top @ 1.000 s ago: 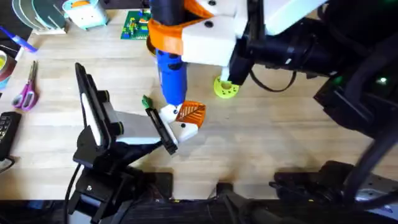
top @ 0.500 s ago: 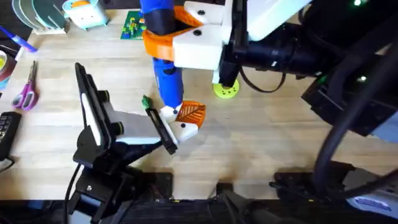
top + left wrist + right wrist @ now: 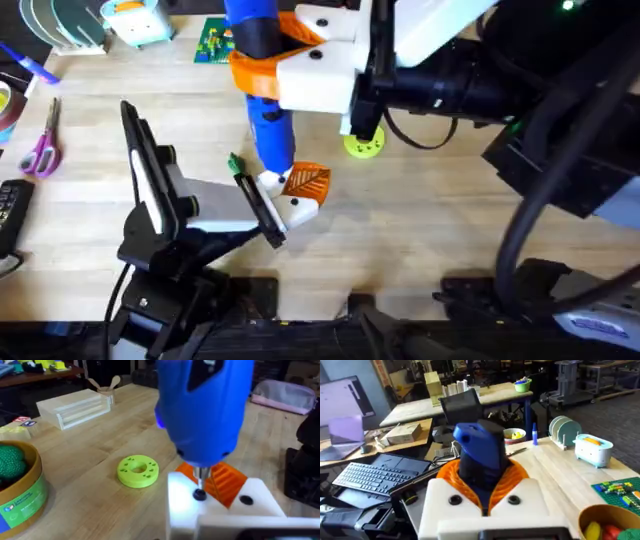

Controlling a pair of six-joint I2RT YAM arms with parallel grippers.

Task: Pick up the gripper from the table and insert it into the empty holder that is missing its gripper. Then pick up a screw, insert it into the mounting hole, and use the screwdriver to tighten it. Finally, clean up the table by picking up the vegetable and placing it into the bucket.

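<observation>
Screwdriver (image 3: 268,110) stands clamped between our right gripper's (image 3: 290,65) orange pads, tip on the holder's (image 3: 220,507) screw; the holder is part of the left gripper (image 3: 262,210) itself.

Black jointed arms with black cables; the right gripper (image 3: 262,62) has white blocks and orange ribbed pads.

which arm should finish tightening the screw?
Right. Its fingers are clamped on the screwdriver, whose tip sits on the screw in the holder. The left arm steadies the holder.
</observation>
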